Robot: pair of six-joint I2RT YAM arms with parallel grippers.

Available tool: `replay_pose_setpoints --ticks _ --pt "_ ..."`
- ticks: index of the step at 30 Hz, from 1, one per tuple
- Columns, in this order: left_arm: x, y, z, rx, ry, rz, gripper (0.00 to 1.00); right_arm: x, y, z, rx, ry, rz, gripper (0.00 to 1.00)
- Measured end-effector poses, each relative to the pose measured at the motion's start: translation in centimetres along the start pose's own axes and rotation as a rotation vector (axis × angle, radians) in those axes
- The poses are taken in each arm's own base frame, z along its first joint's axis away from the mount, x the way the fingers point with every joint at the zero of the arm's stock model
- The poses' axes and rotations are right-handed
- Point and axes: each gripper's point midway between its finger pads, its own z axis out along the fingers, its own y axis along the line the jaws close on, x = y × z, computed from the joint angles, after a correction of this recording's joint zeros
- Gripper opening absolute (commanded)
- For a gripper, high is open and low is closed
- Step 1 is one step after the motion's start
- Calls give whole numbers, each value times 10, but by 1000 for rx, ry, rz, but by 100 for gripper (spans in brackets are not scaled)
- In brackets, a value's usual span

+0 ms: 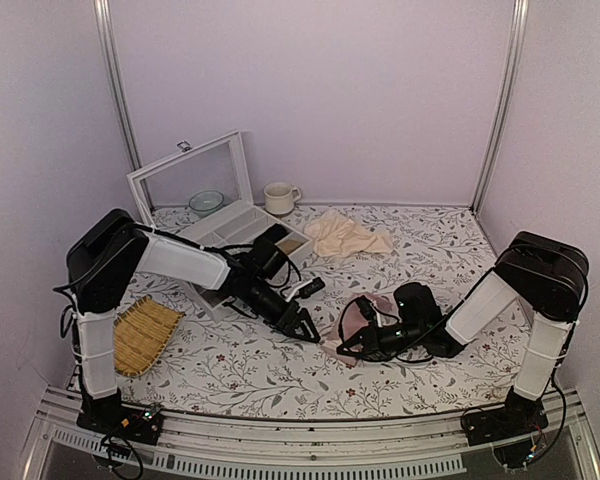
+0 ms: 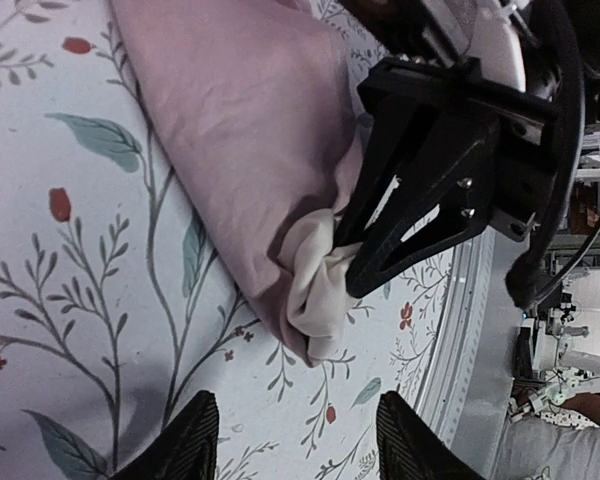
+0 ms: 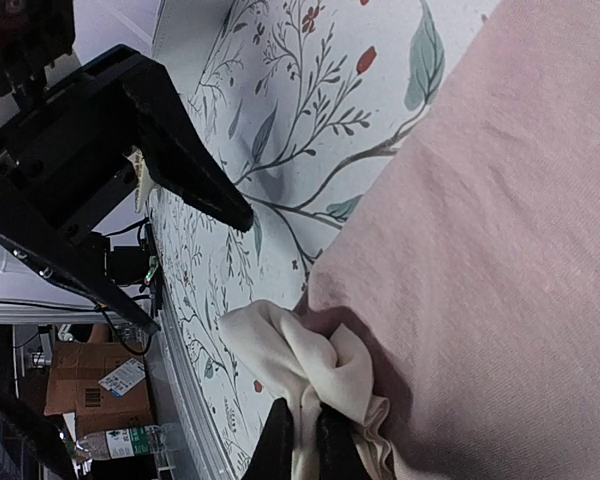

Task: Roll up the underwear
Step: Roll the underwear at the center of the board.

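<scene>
The underwear (image 2: 240, 130) is lying near the front edge of the tabletop (image 1: 230, 365), with flowered cloth showing all around it. Pale walls (image 1: 330, 100) are standing on three sides. The left jaws are hanging spread wide just beside it, holding nothing. The right jaws are pinching its cream band.

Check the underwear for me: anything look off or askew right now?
Yes. The underwear lies as a loose fold, not a tidy roll. Its cream waistband is crumpled into a wad sticking out at one corner, where the right gripper pinches it. The left gripper is open, off the fabric.
</scene>
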Motion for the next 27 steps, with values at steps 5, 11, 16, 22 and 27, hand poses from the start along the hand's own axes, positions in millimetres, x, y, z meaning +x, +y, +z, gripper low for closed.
replay_pose_setpoints --ticks 5,11,16,22,27 --pt "-3 -14 7 27 0 57 55 0 0 0 3 -3 0 0" --pt "-11 -15 17 23 -5 84 50 0 0 0 7 -5 -1 0" --pt "-10 -6 27 -4 5 83 47 0 -1 0 9 -8 -1 0" --pt "-14 -4 32 -15 2 95 42 0 0 0 9 -8 -1 0" --pt "-16 -5 37 -17 5 113 39 0 0 0 9 -8 1 0"
